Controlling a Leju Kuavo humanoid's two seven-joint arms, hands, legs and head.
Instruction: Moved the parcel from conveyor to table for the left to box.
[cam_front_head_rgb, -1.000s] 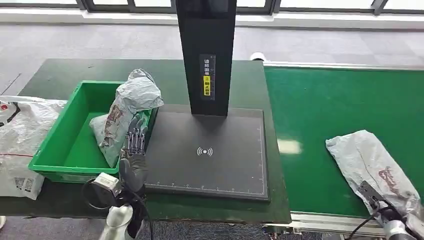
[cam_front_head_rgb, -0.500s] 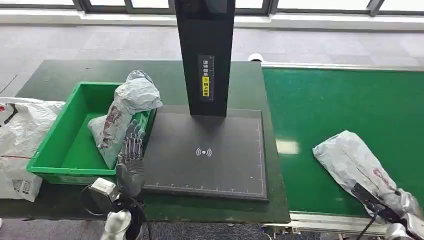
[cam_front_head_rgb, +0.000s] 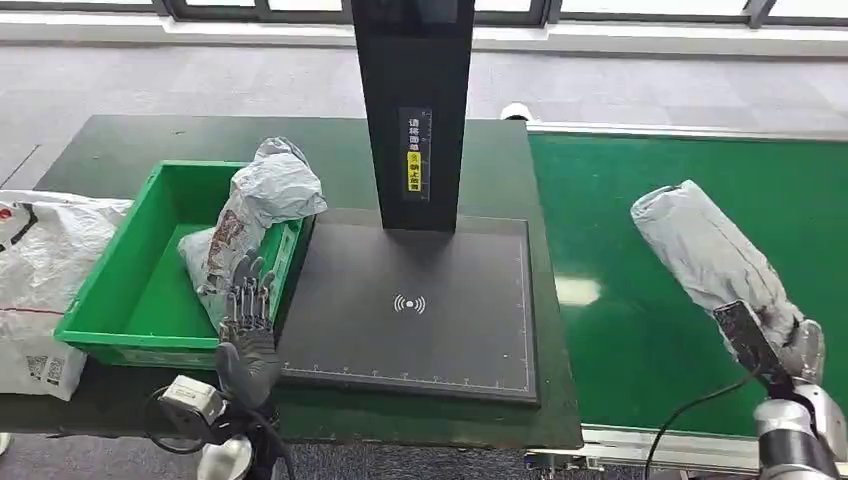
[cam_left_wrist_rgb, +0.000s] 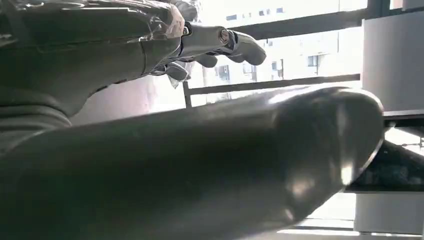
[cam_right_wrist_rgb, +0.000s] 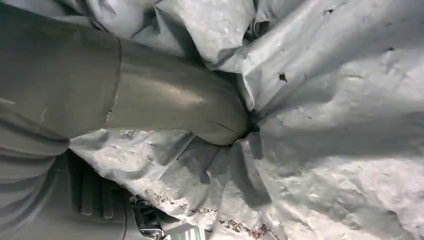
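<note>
Since the earlier frames, the right hand (cam_front_head_rgb: 790, 350) has lifted the grey parcel (cam_front_head_rgb: 705, 250) off the green conveyor (cam_front_head_rgb: 650, 200): half a second ago the bag lay flat on the belt near the bottom right of the head view, and it now stands tilted, its free end pointing toward 11 o'clock, clear of the belt. From the right wrist view, the thick thumb (cam_right_wrist_rgb: 175, 105) presses into crumpled grey plastic, so the fingers are closed on the bag's lower end. Over the same time the left hand (cam_front_head_rgb: 245, 335) has drawn back slightly toward 6 o'clock; it sits at the near right corner of the green bin (cam_front_head_rgb: 120, 290), fingers (cam_front_head_rgb: 243, 295) spread and holding nothing, just beside a second grey bag (cam_front_head_rgb: 255, 210) that leans over the bin's right wall. A black scanner pad (cam_front_head_rgb: 415, 330) with a tall black post (cam_front_head_rgb: 412, 110) lies on the dark desk (cam_front_head_rgb: 120, 145) between bin and conveyor, and a white bag (cam_front_head_rgb: 35, 270) rests at 9 o'clock beyond the bin. I judge the step in hand to be the carry: the pick is done, the placement is not. The next move calls for swinging the parcel toward 9 o'clock across the gap onto the desk, probably onto the pad, low enough to pass in front of the post, then setting it down flat where the left hand can reach it. The soft bag may sag or slip in the grip on the way.
</note>
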